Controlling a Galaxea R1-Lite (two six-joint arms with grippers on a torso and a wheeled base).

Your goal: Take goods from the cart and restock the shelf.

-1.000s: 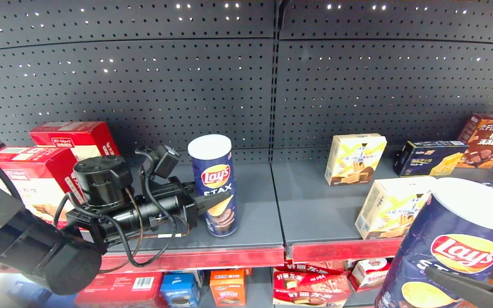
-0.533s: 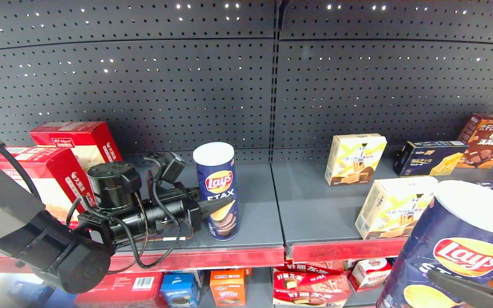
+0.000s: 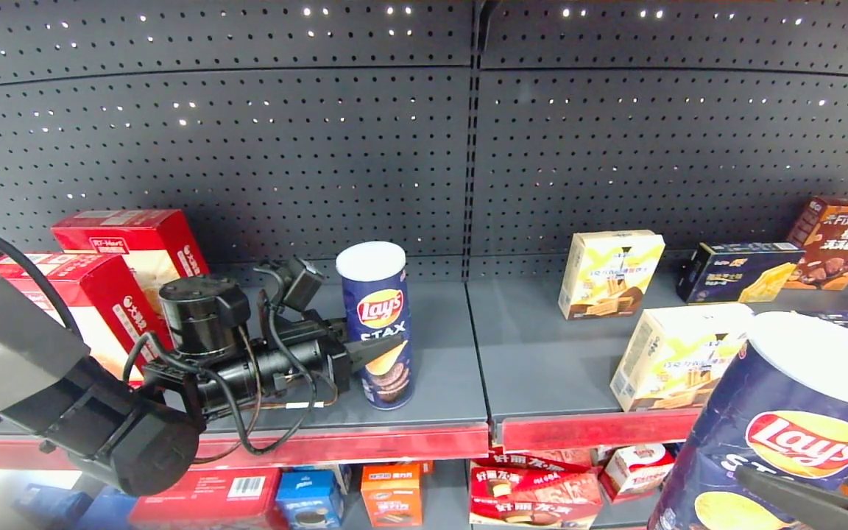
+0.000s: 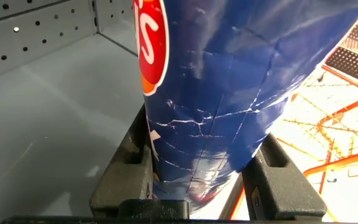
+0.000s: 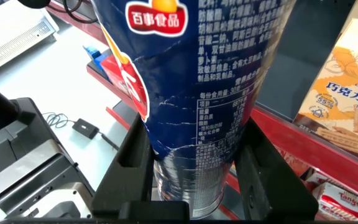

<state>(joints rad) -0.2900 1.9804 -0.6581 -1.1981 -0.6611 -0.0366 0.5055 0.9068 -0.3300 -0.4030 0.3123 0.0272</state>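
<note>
- Up close, the left wrist view shows the left gripper [image 4: 197, 180] squeezing a blue chip can [image 4: 229, 93] from both sides.
- The head view shows that can upright on the gray shelf [image 3: 442, 353], near the front edge. I cannot tell if its bottom touches.
- Red boxes [image 3: 85, 294] stand just beside the left arm. Yellow boxes [image 3: 670, 353] sit farther right.
- The right gripper [image 5: 194, 168] hugs a second chip can [image 5: 197, 81], low in front of the shelf, hiding part of one yellow box.
</note>
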